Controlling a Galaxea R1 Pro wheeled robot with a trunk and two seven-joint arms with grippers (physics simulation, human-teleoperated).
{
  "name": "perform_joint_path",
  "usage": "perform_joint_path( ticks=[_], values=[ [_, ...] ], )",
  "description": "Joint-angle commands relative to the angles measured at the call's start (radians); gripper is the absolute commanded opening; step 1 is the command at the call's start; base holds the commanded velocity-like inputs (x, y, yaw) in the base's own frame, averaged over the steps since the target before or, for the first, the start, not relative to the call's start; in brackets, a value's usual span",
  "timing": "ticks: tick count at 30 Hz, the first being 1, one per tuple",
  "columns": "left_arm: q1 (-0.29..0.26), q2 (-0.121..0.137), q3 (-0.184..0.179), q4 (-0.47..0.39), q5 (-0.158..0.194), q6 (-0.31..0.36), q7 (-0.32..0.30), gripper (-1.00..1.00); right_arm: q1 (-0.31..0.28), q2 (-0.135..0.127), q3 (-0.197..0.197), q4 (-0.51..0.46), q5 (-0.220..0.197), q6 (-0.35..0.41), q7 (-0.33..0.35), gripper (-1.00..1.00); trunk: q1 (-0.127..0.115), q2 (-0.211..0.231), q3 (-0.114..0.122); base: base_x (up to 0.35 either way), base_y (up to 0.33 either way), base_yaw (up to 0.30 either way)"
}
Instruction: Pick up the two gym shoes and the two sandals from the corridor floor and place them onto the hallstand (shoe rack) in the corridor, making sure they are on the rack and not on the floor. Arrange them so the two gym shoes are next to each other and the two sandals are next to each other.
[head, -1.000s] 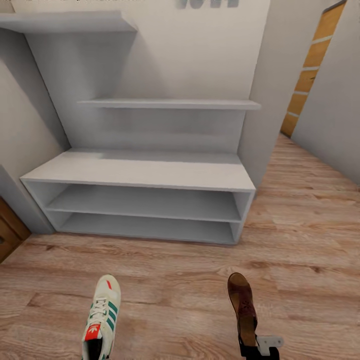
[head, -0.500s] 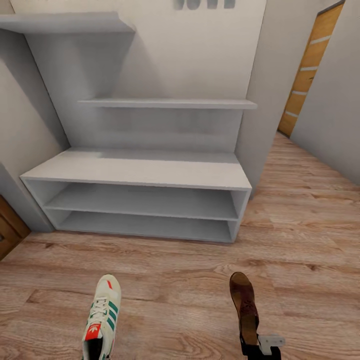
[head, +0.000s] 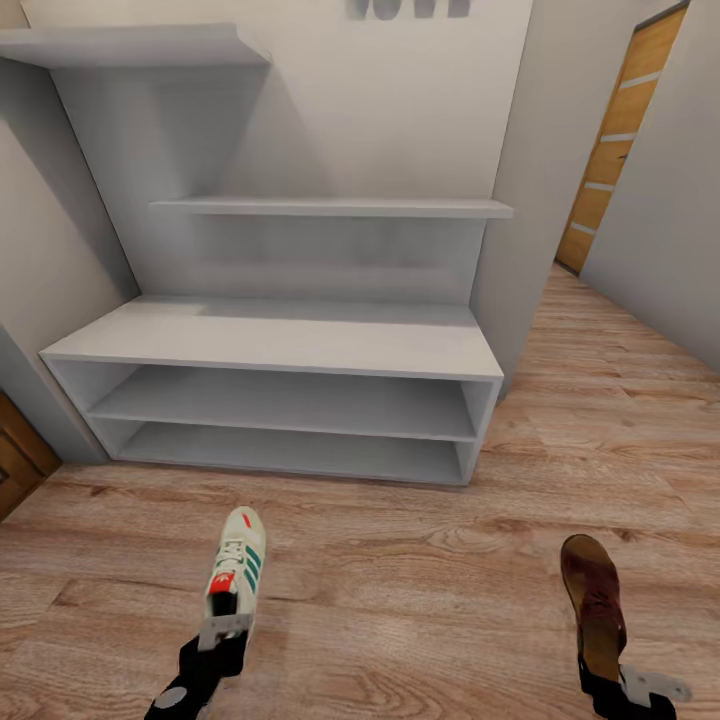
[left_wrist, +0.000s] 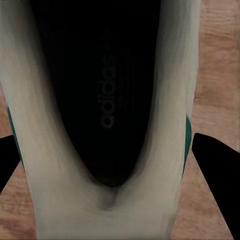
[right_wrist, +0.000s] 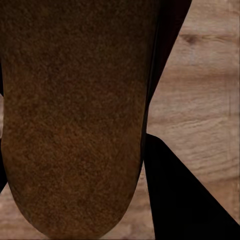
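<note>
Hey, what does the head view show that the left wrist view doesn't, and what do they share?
Head view alone: the grey hallstand with nothing on its shelves, the brown sandal held by the right pincer, and a wooden door down the corridor. Left wrist view alone: the gym shoe's dark inside with its adidas print. Both share the gym shoe held at the heel by the left pincer, and the wood-plank floor.

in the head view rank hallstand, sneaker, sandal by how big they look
1. hallstand, by far the largest.
2. sandal and sneaker look about alike; both are held nearer the camera, so no ranking between them.
</note>
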Motion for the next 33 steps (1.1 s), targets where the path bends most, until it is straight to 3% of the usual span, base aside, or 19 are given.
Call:
perform_joint_path(
  ticks=[1,4,8,15,20,21,26,33],
  values=[
    [-0.017,-0.002,0.006,0.0,-0.008,0.016,-0.002,-1.0,0.0,-0.007,0.006,-0.003,-0.012,0.002,-0.002,-1.0,0.0,0.0,-0.001,0.0,0.0,0.0],
    [-0.075,-0.01,-0.002,0.0,-0.008,0.087,-0.002,-1.0,0.0,-0.036,0.004,-0.014,-0.039,0.034,-0.001,-1.0,0.0,0.0,-0.001,0.0,0.0,0.0],
    [-0.158,-0.027,-0.043,0.0,-0.005,0.207,-0.003,-1.0,0.0,-0.067,0.003,-0.045,-0.063,0.12,-0.001,-1.0,0.0,0.0,-0.001,0.0,0.0,0.0],
    [-0.299,-0.044,-0.077,0.002,-0.001,0.364,-0.015,-1.0,-0.001,-0.082,0.003,-0.109,-0.113,0.238,-0.001,-1.0,0.0,0.0,-0.001,0.0,0.0,0.0],
    [-0.404,-0.083,-0.082,0.009,-0.001,0.483,-0.017,-1.0,0.0,-0.083,0.004,-0.12,-0.13,0.266,-0.001,-1.0,0.0,0.0,-0.001,0.0,0.0,0.0],
    [-0.427,-0.097,-0.085,0.004,-0.003,0.539,-0.017,-1.0,-0.001,-0.083,0.004,-0.122,-0.132,0.27,-0.001,-1.0,0.0,0.0,-0.001,0.0,0.0,0.0],
    [-0.459,-0.101,-0.089,0.002,-0.004,0.579,-0.017,-1.0,-0.001,-0.078,0.004,-0.122,-0.132,0.27,-0.001,-1.0,0.0,0.0,-0.001,0.0,0.0,-0.006],
    [-0.46,-0.096,-0.092,-0.001,-0.008,0.608,-0.016,-1.0,0.0,-0.077,0.004,-0.122,-0.132,0.271,-0.001,-1.0,0.0,0.0,-0.001,0.0,0.0,-0.205]
  ],
)
